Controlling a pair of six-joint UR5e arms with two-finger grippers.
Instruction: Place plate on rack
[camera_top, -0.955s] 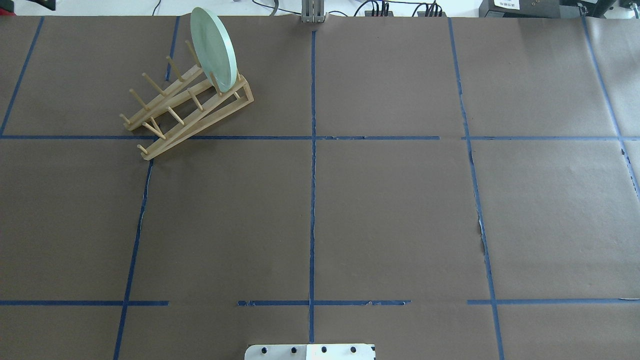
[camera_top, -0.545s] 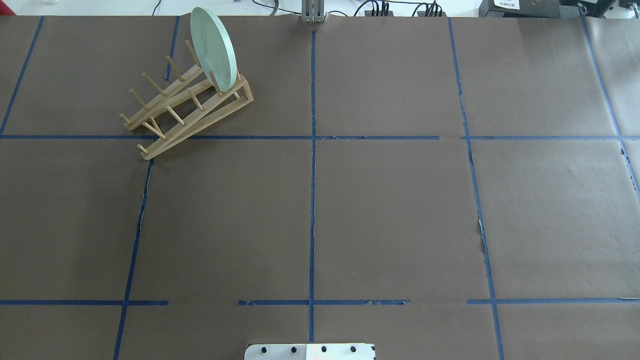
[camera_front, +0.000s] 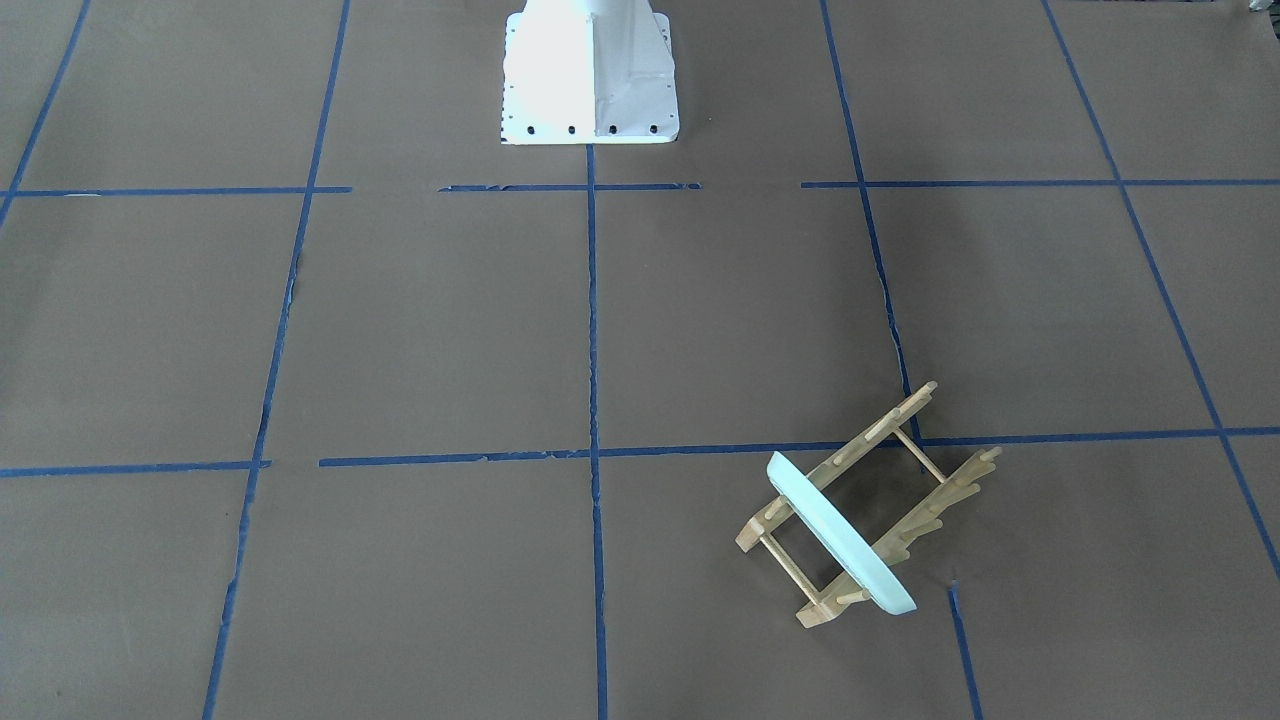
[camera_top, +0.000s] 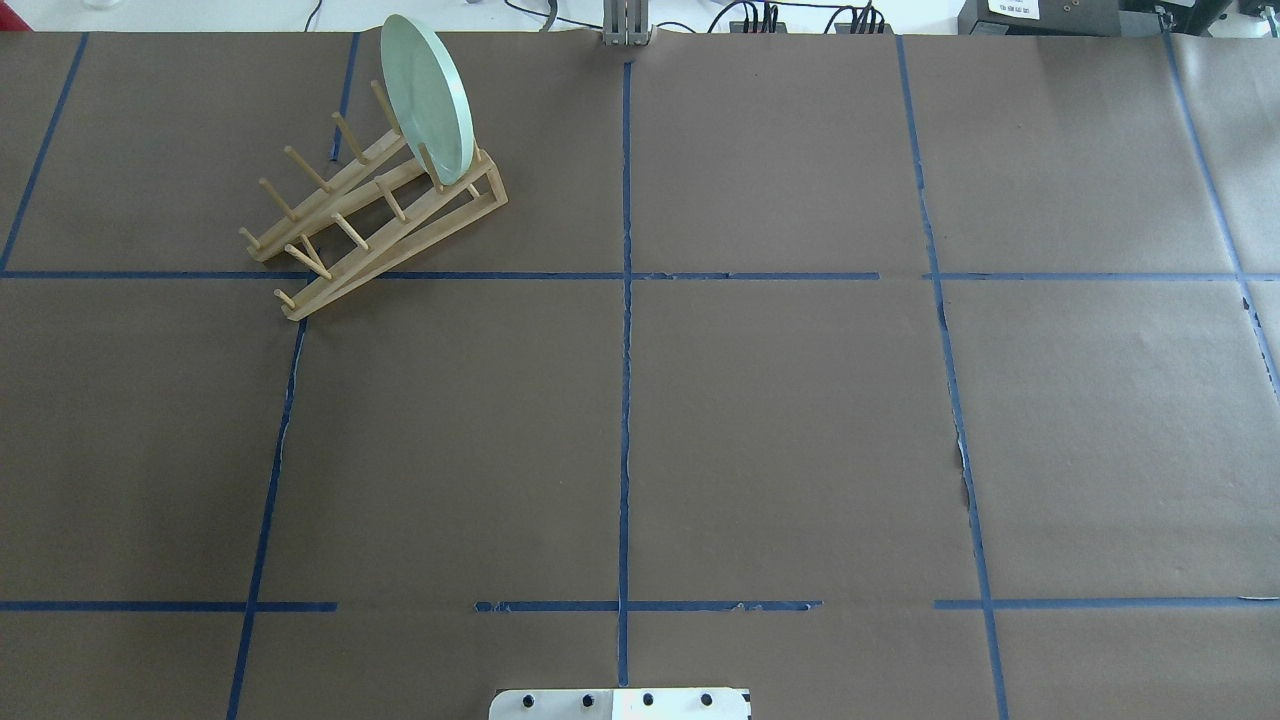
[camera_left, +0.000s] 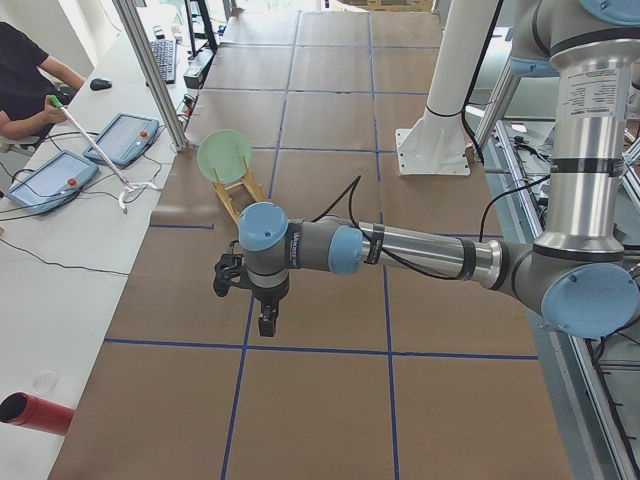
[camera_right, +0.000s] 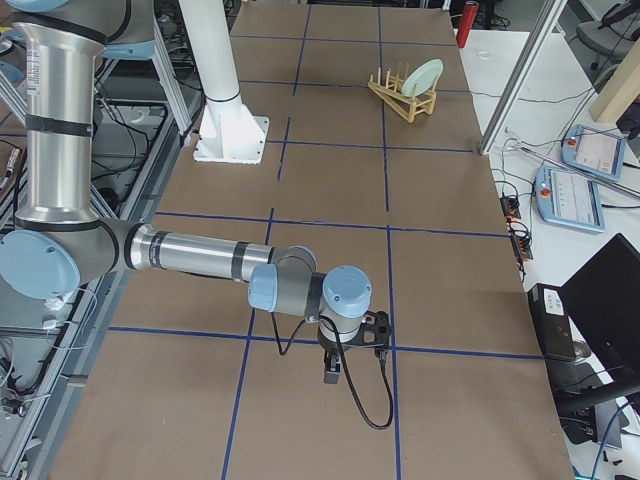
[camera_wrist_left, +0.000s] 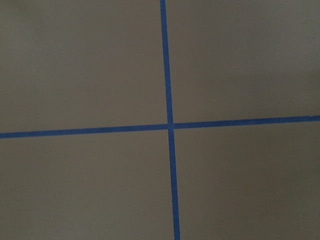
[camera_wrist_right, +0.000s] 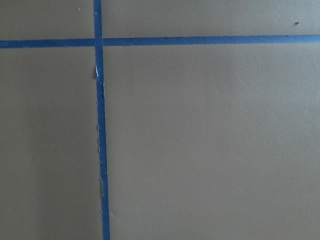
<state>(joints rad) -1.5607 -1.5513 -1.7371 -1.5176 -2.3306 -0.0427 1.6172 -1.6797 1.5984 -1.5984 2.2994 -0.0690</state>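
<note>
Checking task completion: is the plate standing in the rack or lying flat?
Standing on edge: the plate sits between pegs at the end of the rack.

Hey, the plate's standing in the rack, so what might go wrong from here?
Two risks, I'd judge. The round pale mint-green plate stands on edge in the end slot of the small light-wood peg rack, so a jolt might tip it out past the last pegs. The rack also sits near the far edge of the table, so a plate rolling free might go off it.
</note>
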